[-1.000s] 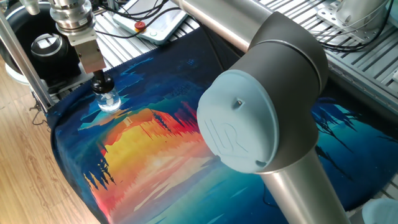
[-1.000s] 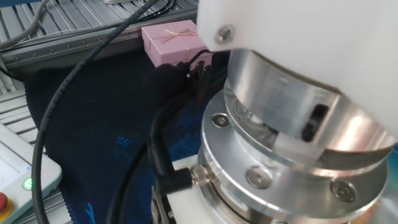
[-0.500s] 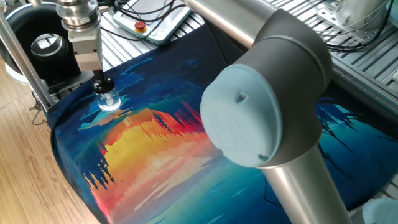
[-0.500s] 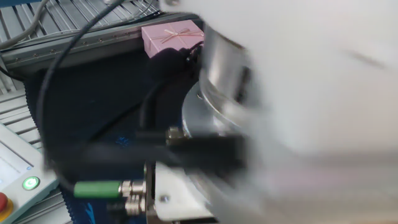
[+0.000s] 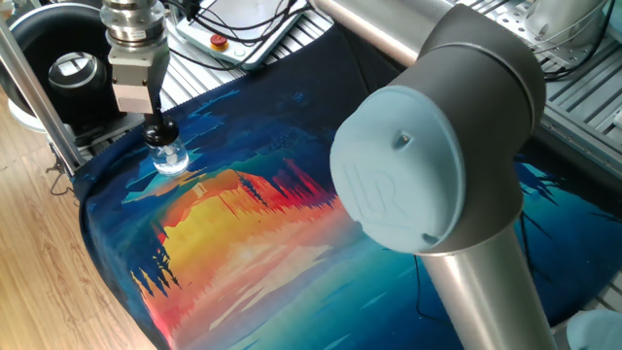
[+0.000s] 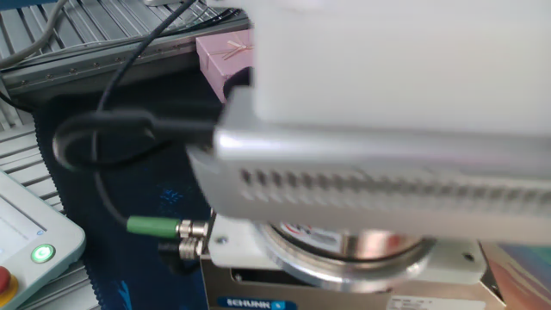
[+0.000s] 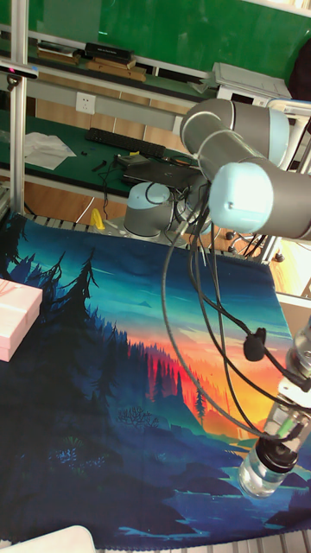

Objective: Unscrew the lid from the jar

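Your bench (image 5: 39, 292) carries a painted sunset cloth (image 5: 243, 224) covering most of its top. On the cloth, the jar (image 5: 169, 157) stands near one corner and a pink box (image 7: 15, 318) lies at the opposite edge.

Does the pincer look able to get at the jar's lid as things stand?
Probably yes. The pincer sits directly over the lid of the jar, fingers down around it, with nothing between. Whether it grips is unclear.

"SCHUNK" stands on a blue label (image 6: 251, 302) low on the silver claw body (image 6: 344, 280).
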Controlling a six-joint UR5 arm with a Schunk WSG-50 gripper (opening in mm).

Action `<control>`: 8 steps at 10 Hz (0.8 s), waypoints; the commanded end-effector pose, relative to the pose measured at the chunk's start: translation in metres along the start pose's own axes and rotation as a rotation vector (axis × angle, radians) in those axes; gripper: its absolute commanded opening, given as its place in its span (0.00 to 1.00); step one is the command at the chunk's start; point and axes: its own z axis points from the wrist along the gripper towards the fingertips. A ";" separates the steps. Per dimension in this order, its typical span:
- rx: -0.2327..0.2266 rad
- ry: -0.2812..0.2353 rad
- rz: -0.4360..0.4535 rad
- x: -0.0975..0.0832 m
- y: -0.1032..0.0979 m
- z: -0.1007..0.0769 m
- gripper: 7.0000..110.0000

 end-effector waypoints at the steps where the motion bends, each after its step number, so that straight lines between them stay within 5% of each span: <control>1: -0.031 -0.037 0.052 0.000 0.001 -0.003 0.36; 8: -0.021 -0.107 0.164 -0.009 -0.008 -0.003 0.36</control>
